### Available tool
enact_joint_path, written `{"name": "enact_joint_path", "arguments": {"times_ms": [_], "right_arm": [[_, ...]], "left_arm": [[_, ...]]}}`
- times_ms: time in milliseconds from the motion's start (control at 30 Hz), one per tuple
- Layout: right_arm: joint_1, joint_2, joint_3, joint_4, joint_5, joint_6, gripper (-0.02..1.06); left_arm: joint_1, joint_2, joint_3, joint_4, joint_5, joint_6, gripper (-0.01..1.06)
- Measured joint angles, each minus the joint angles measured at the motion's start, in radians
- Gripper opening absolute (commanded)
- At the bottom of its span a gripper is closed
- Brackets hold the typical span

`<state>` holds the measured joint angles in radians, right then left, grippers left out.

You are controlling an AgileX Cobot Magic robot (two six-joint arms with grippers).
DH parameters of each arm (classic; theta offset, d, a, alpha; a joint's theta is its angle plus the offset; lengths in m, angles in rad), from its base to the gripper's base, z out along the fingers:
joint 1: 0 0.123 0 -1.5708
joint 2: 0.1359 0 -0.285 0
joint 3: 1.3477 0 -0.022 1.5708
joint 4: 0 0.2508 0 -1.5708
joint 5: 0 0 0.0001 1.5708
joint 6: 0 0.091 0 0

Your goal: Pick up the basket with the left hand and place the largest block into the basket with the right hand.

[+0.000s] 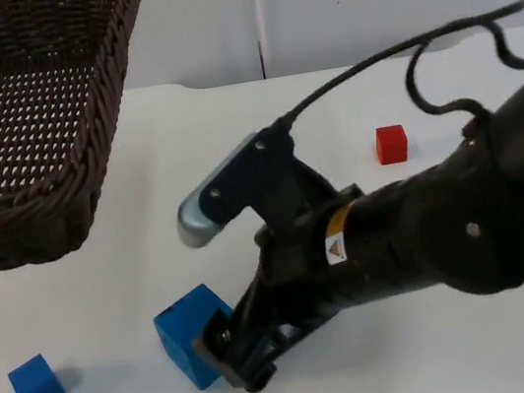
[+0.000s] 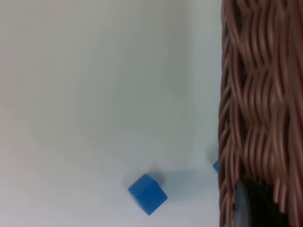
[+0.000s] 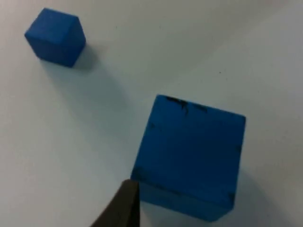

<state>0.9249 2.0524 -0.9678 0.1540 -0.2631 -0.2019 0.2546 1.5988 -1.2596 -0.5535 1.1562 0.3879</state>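
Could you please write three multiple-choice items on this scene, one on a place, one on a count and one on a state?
1. Where is the right gripper?
A. At the large blue block
B. Over the red block
C. Inside the basket

2. How many blocks lie on the table?
A. One
B. Three
C. Five

3. What is the state of the basket?
A. Flat on the table, untouched
B. Raised off the table, empty
C. Raised, with a block inside

Answers:
1. A: the top view shows the gripper at the large blue block, and a black fingertip stands at the block's corner in the right wrist view.
2. B: the large blue block, a small blue block and a red block.
3. B: the basket hangs tilted above the table with nothing in it; the left gripper is at its rim.
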Motion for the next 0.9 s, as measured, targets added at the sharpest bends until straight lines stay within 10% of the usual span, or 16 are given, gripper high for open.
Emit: {"name": "enact_joint_path", "arguments": {"times_ms": [700,900], "right_arm": [[0.000,0.155,-0.148,-0.043,0.033,0.021,1.02],[0.000,0.155,-0.153,-0.206,0.031,0.133,1.02]], "left_arm": [[0.000,0.000,0.001,0.014,-0.001,-0.003,0.00],[0.000,0.000,0.001,0.014,-0.001,-0.003,0.00]]}}
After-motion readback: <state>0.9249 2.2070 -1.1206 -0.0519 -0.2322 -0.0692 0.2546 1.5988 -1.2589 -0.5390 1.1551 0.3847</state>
